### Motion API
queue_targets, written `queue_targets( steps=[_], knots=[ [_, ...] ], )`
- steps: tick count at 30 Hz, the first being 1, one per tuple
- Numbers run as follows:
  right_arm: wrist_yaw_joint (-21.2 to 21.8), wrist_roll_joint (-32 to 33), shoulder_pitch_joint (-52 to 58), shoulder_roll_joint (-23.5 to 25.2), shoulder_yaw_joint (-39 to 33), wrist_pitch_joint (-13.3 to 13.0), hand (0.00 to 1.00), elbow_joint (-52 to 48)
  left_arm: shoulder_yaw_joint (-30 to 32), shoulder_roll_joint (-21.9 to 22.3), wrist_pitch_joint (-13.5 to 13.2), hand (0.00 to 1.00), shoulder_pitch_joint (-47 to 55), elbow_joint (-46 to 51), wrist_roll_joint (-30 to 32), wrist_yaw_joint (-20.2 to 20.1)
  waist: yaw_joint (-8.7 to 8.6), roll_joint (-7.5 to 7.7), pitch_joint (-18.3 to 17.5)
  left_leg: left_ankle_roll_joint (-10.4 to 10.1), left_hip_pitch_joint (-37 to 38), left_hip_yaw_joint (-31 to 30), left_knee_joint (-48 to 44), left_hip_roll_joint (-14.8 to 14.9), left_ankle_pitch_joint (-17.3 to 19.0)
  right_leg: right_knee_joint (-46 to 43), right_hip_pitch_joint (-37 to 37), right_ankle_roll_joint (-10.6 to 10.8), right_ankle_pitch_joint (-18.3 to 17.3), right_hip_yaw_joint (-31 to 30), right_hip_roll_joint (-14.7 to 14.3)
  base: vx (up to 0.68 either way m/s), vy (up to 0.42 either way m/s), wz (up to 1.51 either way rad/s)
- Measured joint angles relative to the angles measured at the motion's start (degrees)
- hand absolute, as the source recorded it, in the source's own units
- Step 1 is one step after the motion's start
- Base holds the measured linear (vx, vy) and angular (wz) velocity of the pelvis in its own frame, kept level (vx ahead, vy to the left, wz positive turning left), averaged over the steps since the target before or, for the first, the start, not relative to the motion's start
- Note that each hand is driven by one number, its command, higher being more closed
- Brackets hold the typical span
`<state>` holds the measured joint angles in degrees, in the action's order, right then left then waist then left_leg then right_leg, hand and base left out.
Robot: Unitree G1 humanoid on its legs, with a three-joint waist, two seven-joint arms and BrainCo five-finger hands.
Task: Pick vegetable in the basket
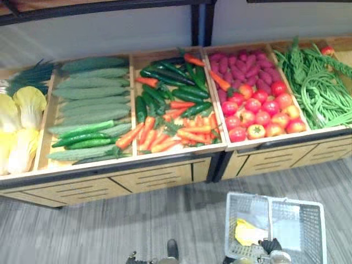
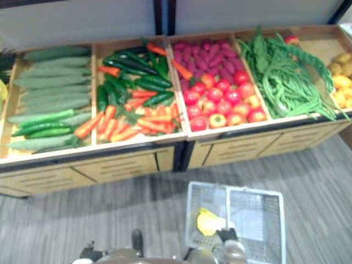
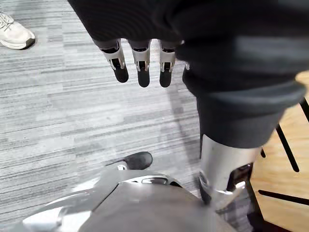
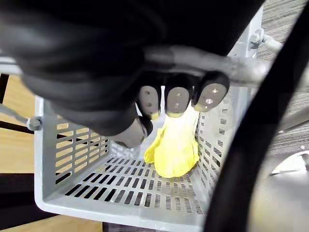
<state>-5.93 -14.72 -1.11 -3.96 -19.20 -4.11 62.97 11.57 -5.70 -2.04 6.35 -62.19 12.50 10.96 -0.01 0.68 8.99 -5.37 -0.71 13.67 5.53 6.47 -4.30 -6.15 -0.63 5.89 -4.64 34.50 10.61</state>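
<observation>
Now you see the right hand [image 4: 176, 99] curled round the basket [image 1: 300, 228] handle [image 4: 241, 68], lower right; left hand [image 3: 141, 60] hangs slack.

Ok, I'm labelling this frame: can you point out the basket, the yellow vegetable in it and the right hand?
basket [image 1: 300, 202]: left eye view, on its far rim.
yellow vegetable [image 4: 175, 152]: right wrist view, middle of its body.
right hand [image 4: 176, 99]: right wrist view, on one dark fingertip.

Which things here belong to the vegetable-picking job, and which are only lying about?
Job: grey slatted plastic basket, yellow leafy vegetable inside it, right hand curled round its metal handle, open left hand.
Lying about: white shoe, red tomatoes, long green beans.
</observation>
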Motion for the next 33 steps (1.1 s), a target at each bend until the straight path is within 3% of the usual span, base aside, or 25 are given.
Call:
queue_targets(
  steps=[12,18,22,26,30,33],
  knots=[
    [0.26,0.19,0.21,0.5,-0.67,-0.25,1.0,0.91,2.42,0.21,0.08,0.0,0.0,-0.66,-0.19,0.57,-0.41,0.41,-0.04,-0.42,2.99,1.75,0.35,0.89,0.84,0.67,-1.78,-0.16,0.18,-3.48,-1.3,0.0,-0.006,-0.09],
    [0.22,2.35,1.08,0.6,-1.72,-0.99,1.0,0.91,6.46,1.25,0.01,0.0,-0.48,-0.37,-3.88,6.46,-1.31,0.56,-0.28,-0.4,3.91,2.76,0.41,0.98,0.92,0.36,-1.71,-0.18,0.16,-9.23,-1.78,-0.01,0.014,-0.09],
    [-0.08,2.35,2.67,0.6,-0.92,-2.08,1.0,0.61,6.86,2.01,-0.86,0.0,-0.22,7.58,-5.64,11.0,-1.34,0.51,-1.14,-0.39,3.83,3.14,0.41,0.96,0.95,0.26,-1.48,-0.29,0.07,-10.05,-1.77,-0.02,0.005,-0.06],
    [-1.05,2.23,3.63,0.56,1.63,-3.03,1.0,-1.53,6.81,3.92,-3.05,0.0,0.13,24.3,-5.92,17.01,-1.17,0.38,-2.07,-0.36,3.24,4.84,0.4,1.21,0.95,0.02,0.63,-0.51,-0.1,-12.47,-2.17,-0.01,-0.002,-0.2],
    [-1.16,2.23,4.61,0.55,1.75,-3.73,1.0,-2.1,6.54,4.61,-4.38,0.0,-0.61,37.36,-3.89,20.66,-1.46,-0.11,-2.99,-0.36,2.85,5.09,0.4,1.24,0.96,0.05,1.35,-0.53,-0.07,-12.94,-2.35,0.05,-0.009,-0.07],
    [-1.19,2.22,5.09,0.47,1.77,-3.7,1.0,-3.24,6.3,4.21,-5.01,0.0,-1.95,44.1,1.77,23.0,-1.54,-0.4,-3.15,-0.49,2.93,5.5,0.38,1.35,1.14,0.06,1.53,-0.56,-0.06,-13.42,-2.53,0.06,-0.01,-0.07]
  ],
)
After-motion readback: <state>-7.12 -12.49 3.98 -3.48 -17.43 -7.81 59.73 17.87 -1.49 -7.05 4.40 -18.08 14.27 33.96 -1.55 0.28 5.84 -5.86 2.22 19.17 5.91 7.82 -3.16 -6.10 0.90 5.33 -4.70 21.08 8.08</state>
